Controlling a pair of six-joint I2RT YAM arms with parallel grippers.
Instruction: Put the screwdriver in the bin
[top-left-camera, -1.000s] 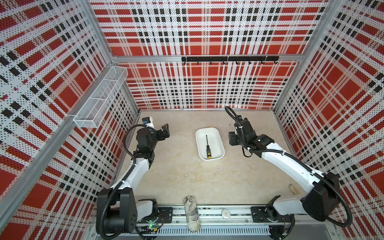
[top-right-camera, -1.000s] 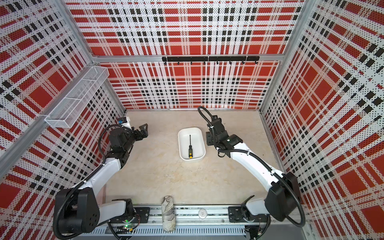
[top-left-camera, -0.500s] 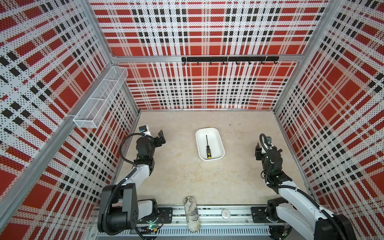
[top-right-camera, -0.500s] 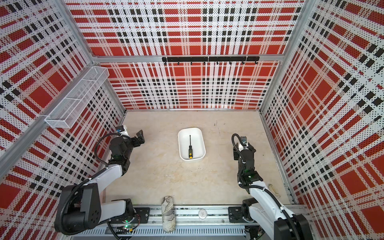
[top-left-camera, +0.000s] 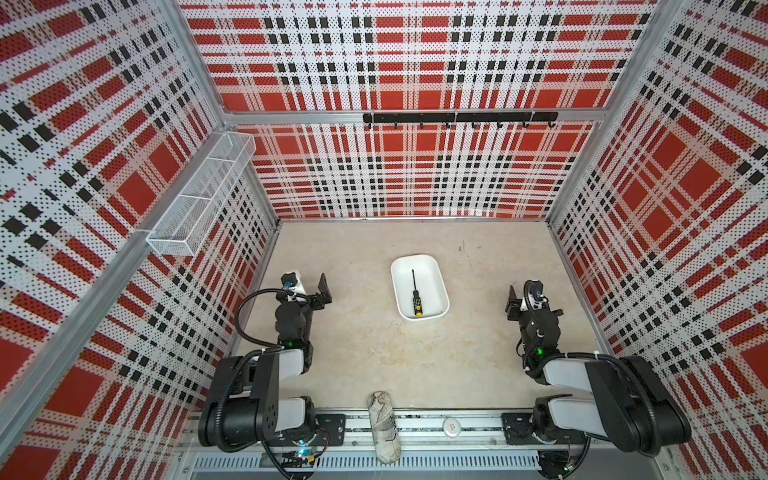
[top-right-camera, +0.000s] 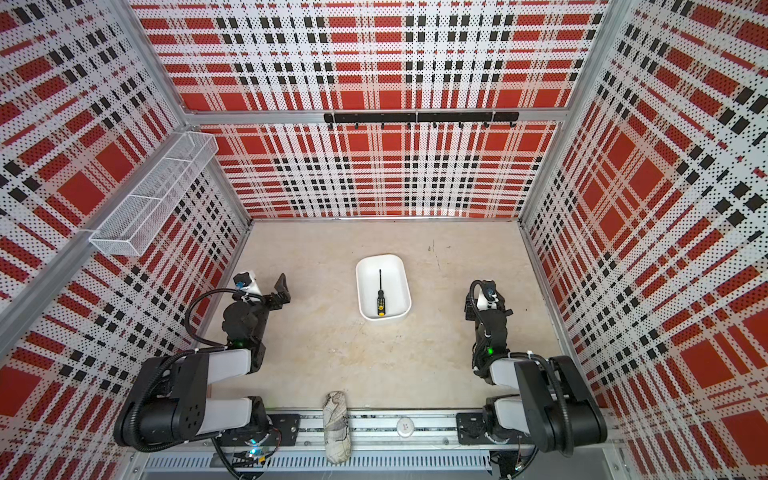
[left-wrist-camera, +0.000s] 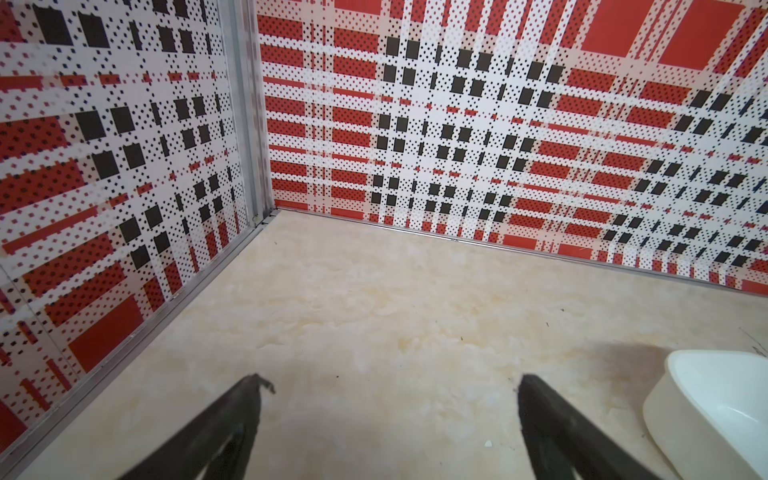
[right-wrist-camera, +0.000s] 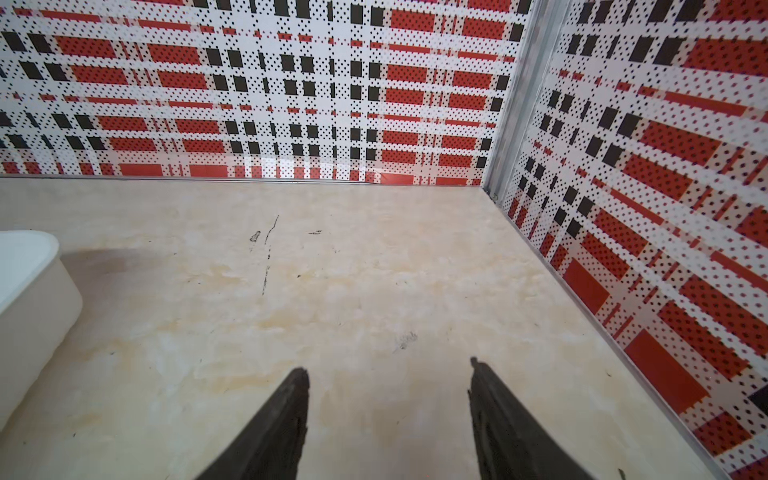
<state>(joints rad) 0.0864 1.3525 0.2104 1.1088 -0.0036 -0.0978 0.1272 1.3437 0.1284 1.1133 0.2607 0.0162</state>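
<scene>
The screwdriver (top-left-camera: 415, 296) (top-right-camera: 380, 296), black-handled with a yellow end cap, lies lengthwise inside the white bin (top-left-camera: 441, 274) (top-right-camera: 404, 274) at mid-table in both top views, cap toward the front. My left gripper (top-left-camera: 316, 291) (top-right-camera: 272, 291) hovers left of the bin, well apart from it. It is open (left-wrist-camera: 390, 380) over bare table, with the bin's corner (left-wrist-camera: 681, 365) off to one side. My right gripper (top-left-camera: 515, 301) (top-right-camera: 469, 301) sits far right of the bin, also open (right-wrist-camera: 388, 368) and empty, and the bin's wall (right-wrist-camera: 37, 286) shows at the frame edge.
A white wire-mesh basket (top-left-camera: 199, 199) hangs on the left wall. A black hook rail (top-left-camera: 457, 117) runs along the back wall. A rolled patterned bundle (top-left-camera: 384, 428) and a small white disc (top-left-camera: 451, 426) lie on the front rail. Plaid walls close in three sides.
The right arm has pulled back from beside the bin to the right front and folded up. The left arm has also drawn back toward its base. The screwdriver has stayed in the bin.
</scene>
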